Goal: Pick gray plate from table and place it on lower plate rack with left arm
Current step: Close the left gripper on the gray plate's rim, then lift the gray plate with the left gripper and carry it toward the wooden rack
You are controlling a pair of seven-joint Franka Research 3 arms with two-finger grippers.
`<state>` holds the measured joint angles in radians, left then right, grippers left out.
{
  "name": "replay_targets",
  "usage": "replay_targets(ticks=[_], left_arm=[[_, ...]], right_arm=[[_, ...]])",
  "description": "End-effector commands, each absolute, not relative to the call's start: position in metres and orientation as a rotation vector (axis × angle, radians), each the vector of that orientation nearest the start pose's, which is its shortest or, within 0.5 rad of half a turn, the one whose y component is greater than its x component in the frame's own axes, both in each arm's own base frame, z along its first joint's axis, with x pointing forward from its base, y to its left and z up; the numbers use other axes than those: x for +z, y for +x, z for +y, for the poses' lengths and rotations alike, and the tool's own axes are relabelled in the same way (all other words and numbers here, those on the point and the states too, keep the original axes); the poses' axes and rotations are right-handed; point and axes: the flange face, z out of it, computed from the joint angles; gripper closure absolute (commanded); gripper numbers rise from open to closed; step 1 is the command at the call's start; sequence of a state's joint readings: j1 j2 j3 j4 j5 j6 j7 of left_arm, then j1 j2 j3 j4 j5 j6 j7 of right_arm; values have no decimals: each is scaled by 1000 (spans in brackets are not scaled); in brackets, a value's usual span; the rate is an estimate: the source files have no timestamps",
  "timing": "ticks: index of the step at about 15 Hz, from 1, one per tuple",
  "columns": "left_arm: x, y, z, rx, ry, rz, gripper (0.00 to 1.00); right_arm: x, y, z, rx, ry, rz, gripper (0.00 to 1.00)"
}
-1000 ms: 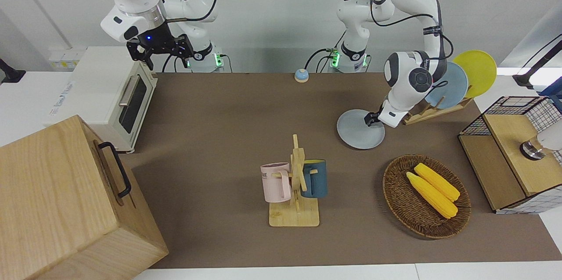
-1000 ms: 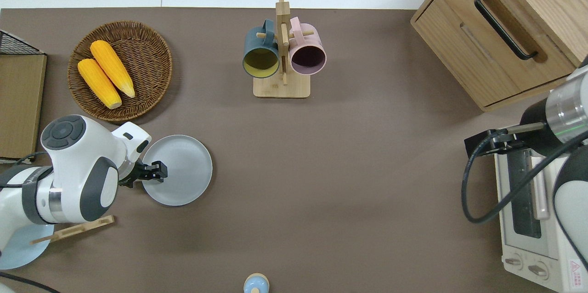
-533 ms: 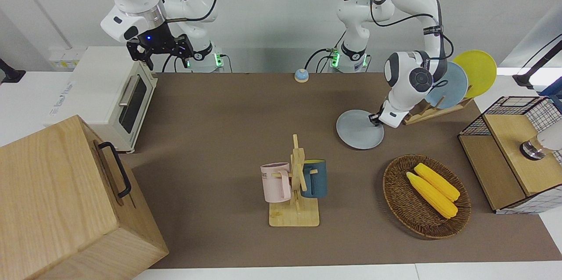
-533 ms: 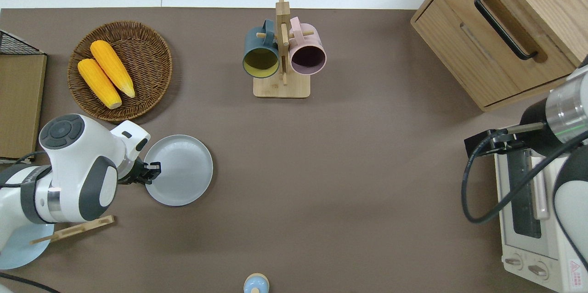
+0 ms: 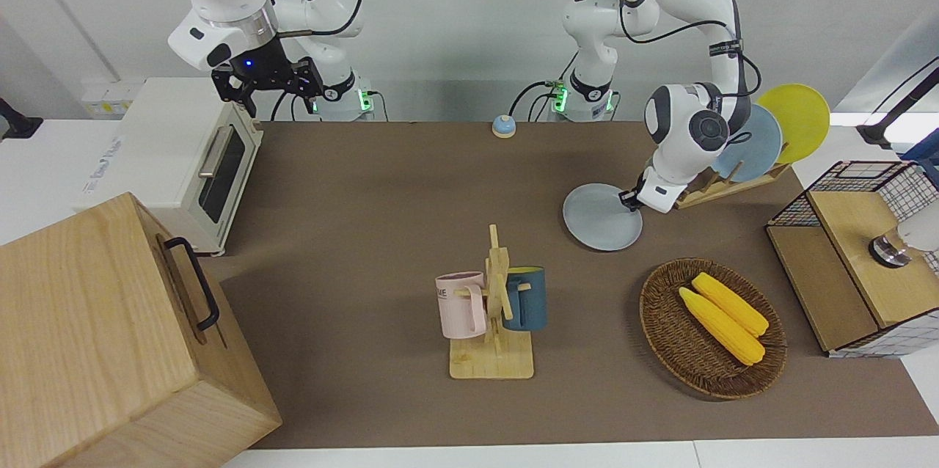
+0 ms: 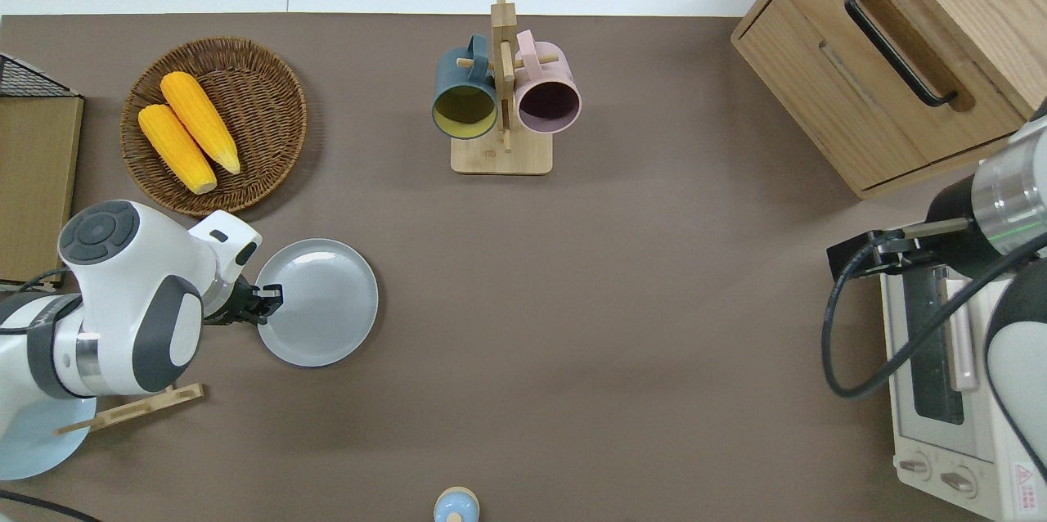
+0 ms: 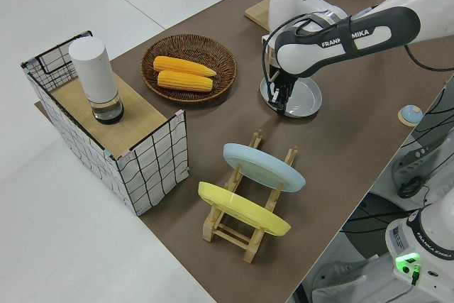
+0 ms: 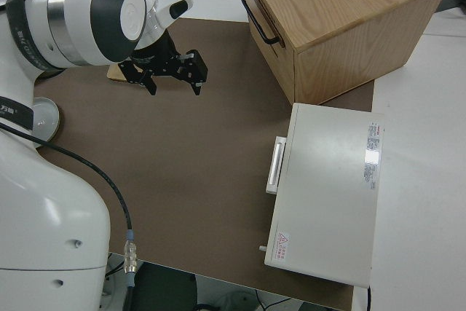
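Left tool (image 6: pixel 270 303) (wrist bent down) grips gray plate (image 6: pixel 321 303) rim.

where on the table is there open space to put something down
The widest bare stretch of table lies between the gray plate and the toaster oven, nearer the robots than the mug tree. The left arm's end is crowded: corn basket, plate rack, and left pincer at the plate's rim.

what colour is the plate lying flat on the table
Pale gray plate; it shows best in the overhead view.
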<state>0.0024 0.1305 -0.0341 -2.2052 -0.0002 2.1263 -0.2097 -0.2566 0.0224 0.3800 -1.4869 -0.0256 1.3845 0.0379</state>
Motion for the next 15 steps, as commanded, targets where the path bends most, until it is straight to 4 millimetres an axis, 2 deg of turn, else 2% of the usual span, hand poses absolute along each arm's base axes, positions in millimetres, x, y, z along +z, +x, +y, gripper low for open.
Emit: replay_targets(ticks=[1,5,7,11,15], left_arm=[[323,531,-7,301,-3088,-321,1000],[354,537,-4,355,-3076,-332,1000],[377,540,-3,358,-3068,-354,1000],[407,545,-4,342,-3030,-410,1000],[446,544,0,362,-2923,-377,1000]], right_arm=[[641,536,59,196,-3169,-105,17],[641,536,59,196,-3169,-105,17],[641,536,59,196,-3169,-105,17],[641,536,59,196,-3169,-105,17],[641,536,59,196,-3169,-105,17]])
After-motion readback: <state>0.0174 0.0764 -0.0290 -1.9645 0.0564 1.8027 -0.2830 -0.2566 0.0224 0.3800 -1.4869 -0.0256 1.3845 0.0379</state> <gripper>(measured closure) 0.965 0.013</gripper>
